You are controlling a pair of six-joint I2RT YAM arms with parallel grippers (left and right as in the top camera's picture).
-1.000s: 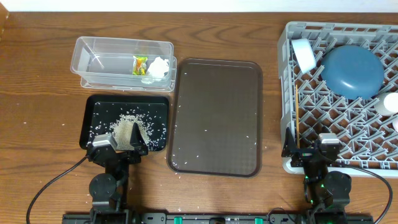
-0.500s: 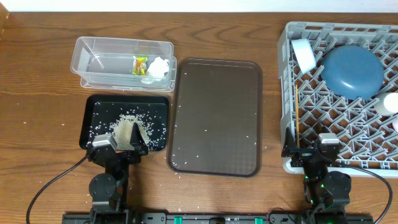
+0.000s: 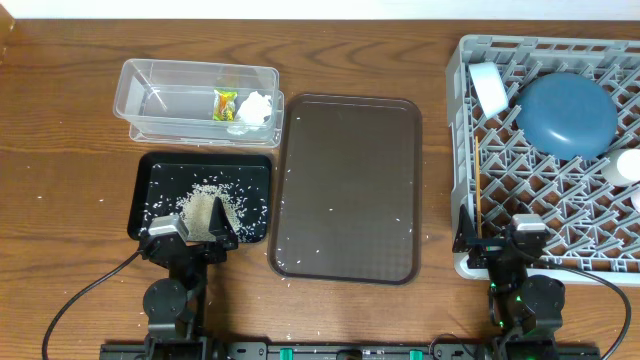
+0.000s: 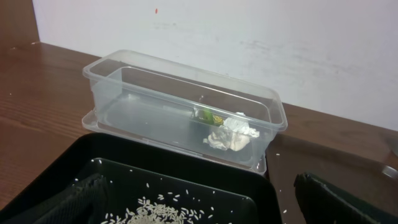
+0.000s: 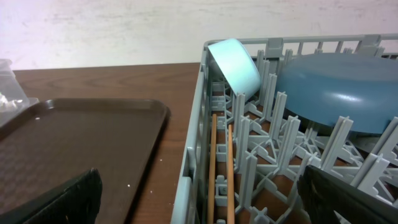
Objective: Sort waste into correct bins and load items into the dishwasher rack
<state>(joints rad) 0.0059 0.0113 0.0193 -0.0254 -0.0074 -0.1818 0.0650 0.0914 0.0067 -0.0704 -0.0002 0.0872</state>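
Note:
The grey dishwasher rack (image 3: 460, 100) at the right holds the blue bowl (image 3: 566, 112), the light-blue bowl (image 3: 488, 87), a white cup (image 3: 627, 165) and the chopsticks (image 3: 478, 185). The clear tub (image 3: 150, 95) holds the white tissue (image 3: 256, 107) and the yellow-green wrapper (image 3: 225, 103). The black tray (image 3: 150, 180) holds rice grains (image 3: 205, 205). My left gripper (image 3: 192, 232) is open and empty over the black tray's near edge. My right gripper (image 3: 497, 238) is open and empty over the rack's near left corner. The second cup is barely visible at the right edge.
The large brown serving tray (image 3: 347, 185) lies in the middle with a few stray rice grains on it. Scattered grains lie on the wooden table around the black tray. A white wall stands behind the table.

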